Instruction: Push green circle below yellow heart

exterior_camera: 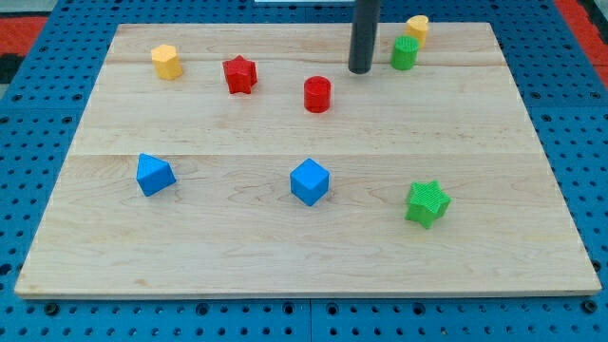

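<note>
Green star (pixel 427 203) sits nearest; ribbed green circle (pixel 405 53) touches yellow heart (pixel 417 28), my tip (pixel 360 69) just left; no claw visible

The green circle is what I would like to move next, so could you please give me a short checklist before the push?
1. Green circle in view: ok.
2. Yellow heart in view, at the view's top: ok.
3. My tip in view, on the circle's left: ok.
4. Tip apart from circle: ok.
5. Circle already below heart: ok, just below and slightly left, close; touching cannot tell.
6. Red cylinder away from circle: ok.
</note>
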Action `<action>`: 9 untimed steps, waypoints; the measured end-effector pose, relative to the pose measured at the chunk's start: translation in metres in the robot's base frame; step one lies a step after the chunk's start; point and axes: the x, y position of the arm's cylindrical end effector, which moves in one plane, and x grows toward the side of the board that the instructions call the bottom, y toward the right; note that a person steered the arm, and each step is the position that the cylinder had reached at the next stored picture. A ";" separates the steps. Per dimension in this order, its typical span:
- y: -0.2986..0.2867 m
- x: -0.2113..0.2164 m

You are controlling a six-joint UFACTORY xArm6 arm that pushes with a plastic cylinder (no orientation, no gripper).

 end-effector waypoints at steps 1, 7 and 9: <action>0.010 -0.026; 0.051 -0.005; 0.016 0.035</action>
